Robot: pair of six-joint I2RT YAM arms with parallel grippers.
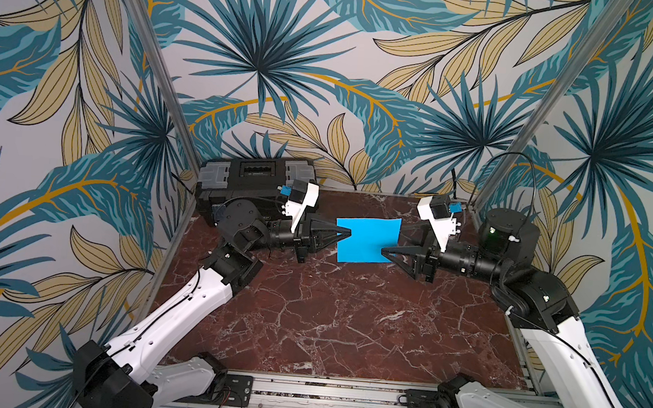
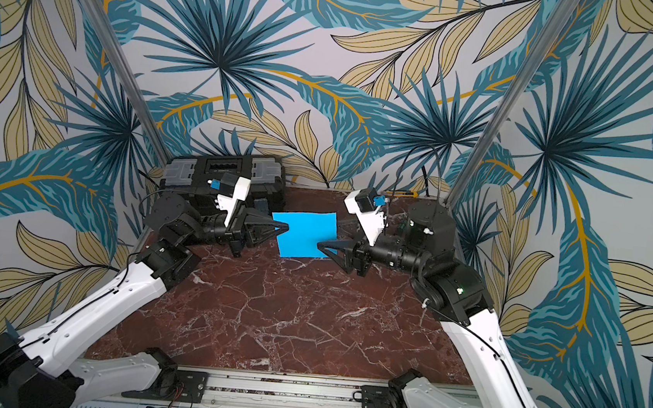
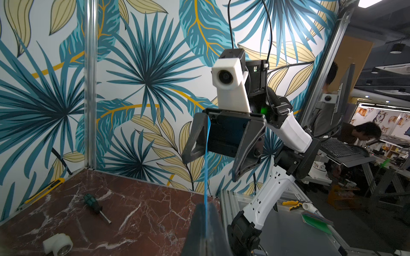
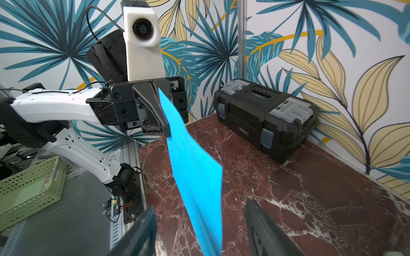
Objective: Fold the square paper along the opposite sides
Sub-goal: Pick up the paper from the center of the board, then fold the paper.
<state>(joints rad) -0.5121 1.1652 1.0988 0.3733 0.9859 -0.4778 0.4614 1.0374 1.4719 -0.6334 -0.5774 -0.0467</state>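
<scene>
The square paper (image 1: 368,241) (image 2: 306,235) is a plain sky-blue sheet held off the marble table, between the two arms. My left gripper (image 1: 348,234) (image 2: 285,229) (image 3: 205,206) is shut on its left edge. In the left wrist view the paper (image 3: 206,177) shows edge-on as a thin blue line running out of the closed jaws. My right gripper (image 1: 392,243) (image 2: 328,237) (image 4: 199,219) is open. Its fingers (image 4: 146,223) stand on either side of the paper's (image 4: 195,172) right edge without touching it.
A black toolbox (image 1: 254,182) (image 4: 266,117) stands at the back left corner, behind the left arm. A green-handled screwdriver (image 3: 95,206), a white fitting (image 3: 58,245) and a yellow utility knife (image 3: 44,191) lie on the table (image 1: 327,314) near the back right. A green basket (image 4: 26,188) sits off the table.
</scene>
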